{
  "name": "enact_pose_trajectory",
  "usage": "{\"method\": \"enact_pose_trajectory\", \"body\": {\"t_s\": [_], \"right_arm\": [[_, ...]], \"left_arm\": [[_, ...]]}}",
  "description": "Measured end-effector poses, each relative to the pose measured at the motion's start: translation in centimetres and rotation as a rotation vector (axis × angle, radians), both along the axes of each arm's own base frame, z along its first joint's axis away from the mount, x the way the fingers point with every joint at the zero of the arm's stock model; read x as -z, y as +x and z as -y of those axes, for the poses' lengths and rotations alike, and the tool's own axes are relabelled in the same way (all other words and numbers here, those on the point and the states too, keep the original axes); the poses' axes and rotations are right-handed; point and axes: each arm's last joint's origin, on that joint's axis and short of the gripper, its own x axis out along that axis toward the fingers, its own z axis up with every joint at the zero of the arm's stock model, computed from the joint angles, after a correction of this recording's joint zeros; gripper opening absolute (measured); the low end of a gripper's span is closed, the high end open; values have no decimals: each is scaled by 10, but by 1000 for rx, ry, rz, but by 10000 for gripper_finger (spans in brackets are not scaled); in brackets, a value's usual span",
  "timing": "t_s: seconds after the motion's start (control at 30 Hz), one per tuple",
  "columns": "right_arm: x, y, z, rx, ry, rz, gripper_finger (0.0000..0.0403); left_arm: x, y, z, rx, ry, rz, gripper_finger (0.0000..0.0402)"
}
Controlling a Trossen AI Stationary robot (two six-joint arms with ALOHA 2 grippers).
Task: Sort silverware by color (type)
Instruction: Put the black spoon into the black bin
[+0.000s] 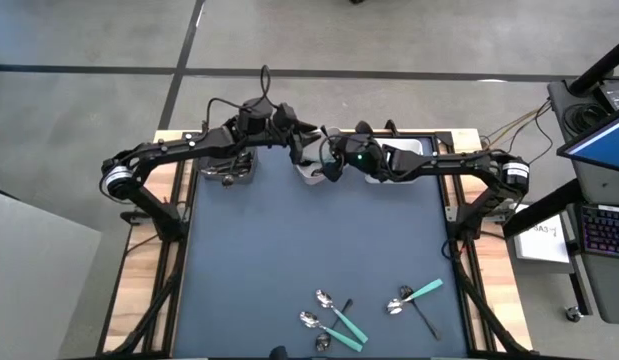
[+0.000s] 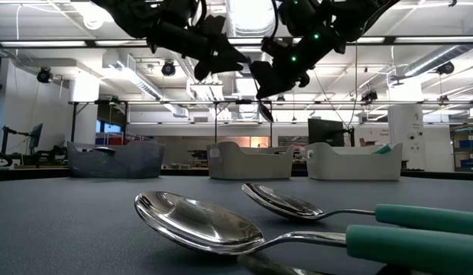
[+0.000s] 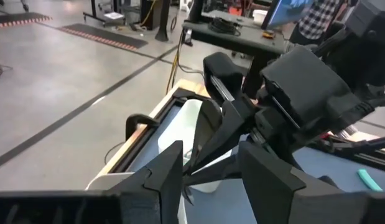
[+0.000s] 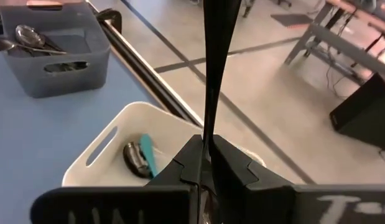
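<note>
At the table's far edge, over the middle white bin (image 1: 311, 168), both grippers meet: right gripper (image 4: 208, 163) pinched tight on a thin dark handle (image 4: 212, 62) that stands up between its fingers, the utensil's head hidden below them; left gripper (image 3: 211, 168) just beside it, fingers partly open and holding nothing. Inside that white bin, right wrist view: one teal-handled utensil (image 4: 142, 158), its head type hard to make out, partly covered by the fingers. Dark grey bin (image 4: 50, 46) at the far left: metal spoon heads with dark handles, count unclear. A second white bin (image 2: 354, 161) stands to the right, a teal handle showing above its wall. Near edge of the blue-grey table (image 1: 289, 240): a loose group of silverware (image 1: 334, 315), teal-handled spoons and dark-handled pieces overlapping, plus another pair (image 1: 414, 297) to the right; exact number and type uncertain from above. Low view: two teal-handled spoons (image 2: 221, 225) close up, handles cut off at the frame
</note>
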Motion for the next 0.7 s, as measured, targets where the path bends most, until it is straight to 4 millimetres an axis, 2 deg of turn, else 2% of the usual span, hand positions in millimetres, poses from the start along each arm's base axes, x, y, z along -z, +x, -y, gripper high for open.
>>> {"method": "enact_pose_trajectory", "body": {"t_s": [0.4, 0.7], "right_arm": [[-8, 3, 1, -33, -89, 26, 17], [-9, 4, 1, -65, -159, -24, 17]], "left_arm": [[-9, 1, -1, 0, 48, 82, 137], [-13, 2, -1, 2, 74, 113, 133]]}}
